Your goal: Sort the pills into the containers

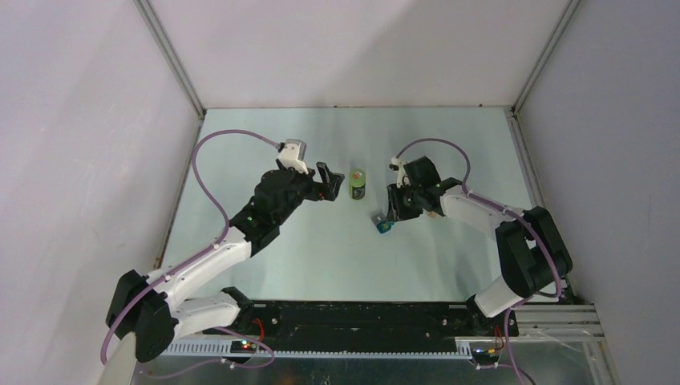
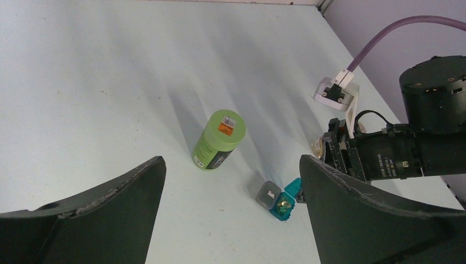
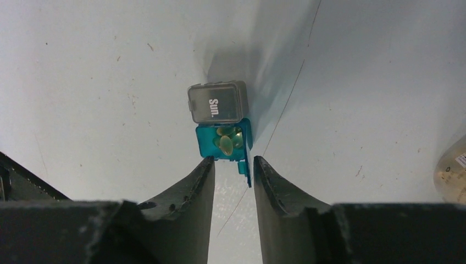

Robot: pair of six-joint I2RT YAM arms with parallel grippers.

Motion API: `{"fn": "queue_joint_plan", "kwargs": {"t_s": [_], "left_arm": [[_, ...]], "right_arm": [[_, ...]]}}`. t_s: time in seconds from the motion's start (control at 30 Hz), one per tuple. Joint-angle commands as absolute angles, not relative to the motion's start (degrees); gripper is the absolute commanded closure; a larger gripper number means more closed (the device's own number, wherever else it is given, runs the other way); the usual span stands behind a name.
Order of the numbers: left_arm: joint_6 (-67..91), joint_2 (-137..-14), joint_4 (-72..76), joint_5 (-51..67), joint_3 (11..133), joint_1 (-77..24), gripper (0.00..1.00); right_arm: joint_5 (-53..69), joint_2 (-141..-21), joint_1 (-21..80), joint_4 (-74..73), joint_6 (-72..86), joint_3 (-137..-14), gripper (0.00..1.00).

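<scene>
Two-arm station seen from above and from both wrists. On the pale blue-green tabletop (image 1: 321, 257) stand two containers and one pill box.

(a) One upright cylindrical bottle with a lime-green top and a darker base (image 2: 218, 140) stands near the middle of the tabletop, just to the right of the left tool (image 1: 335, 184). Its cap carries one small white-and-orange sticker (image 2: 227, 125). The print there and on the side label is too small to read.

(b) One pale beige bottle (image 3: 453, 170) shows only as a sliver at the edge of the right wrist view. It lies to the right of the pill box and is largely hidden by the right arm in the other views.

(c) One small plastic pill box (image 3: 224, 142), with one grey and one teal compartment, lies nearer than the green-topped bottle and to its right. Its smoky grey lid (image 3: 216, 103) is shut and is printed "Sun." in white; its teal lid is open. Inside the teal compartment lie several translucent yellow-green oval pills (image 3: 226, 144); their exact count cannot be told.

(d) The left tool hovers with its two dark fingers spread wide, holding nothing.

(e) The right tool (image 3: 233, 164) points down at the near edge of the pill box. Its fingers are drawn close, with a narrow gap between them, and a teal tab of the box sits in that gap. Whether the fingers pinch it cannot be told.
</scene>
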State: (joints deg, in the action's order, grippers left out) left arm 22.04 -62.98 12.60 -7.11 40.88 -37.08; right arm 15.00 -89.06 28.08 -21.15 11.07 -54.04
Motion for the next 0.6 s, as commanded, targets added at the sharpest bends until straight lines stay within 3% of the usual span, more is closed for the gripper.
{"fn": "queue_joint_plan", "kwargs": {"t_s": [0.0,0.57], "left_arm": [[23.23,-62.89,13.51,-7.00,41.13,-36.70,0.03],[20.58,-60.53,16.81,-7.91,39.36,-36.70,0.01]], "right_arm": [[13.82,-90.64,28.51,-18.14,9.32,-56.51,0.67],[13.00,-89.35,29.13,-17.48,7.71,-56.46,0.95]]}}
